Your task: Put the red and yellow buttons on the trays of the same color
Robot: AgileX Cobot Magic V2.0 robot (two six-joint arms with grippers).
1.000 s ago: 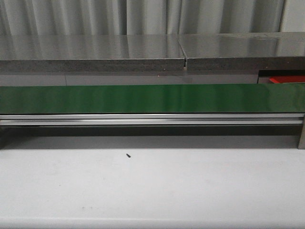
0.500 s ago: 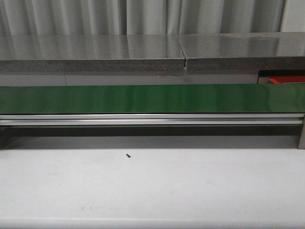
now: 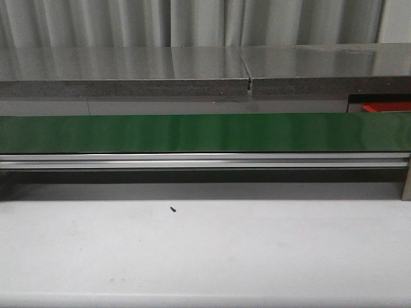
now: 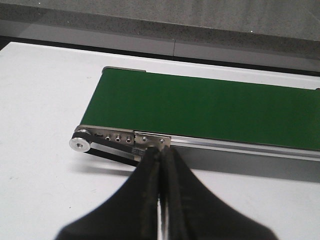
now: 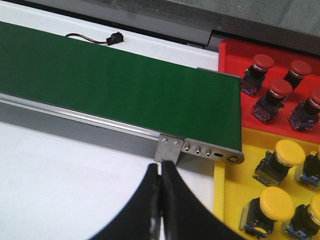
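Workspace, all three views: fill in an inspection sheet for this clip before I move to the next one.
Surface: white table, one small dark speck on it.
Job's things: green conveyor belt bare, no button on it; red tray holds red buttons; yellow tray holds yellow buttons.
Clutter: nothing seen beyond the speck.
Grippers: left gripper shut and empty, by the belt's roller end; right gripper shut and empty, near the belt end beside the trays.
Cables: thin wire with a small black connector behind the belt.
Surroundings: grey shelf, pale curtain behind.
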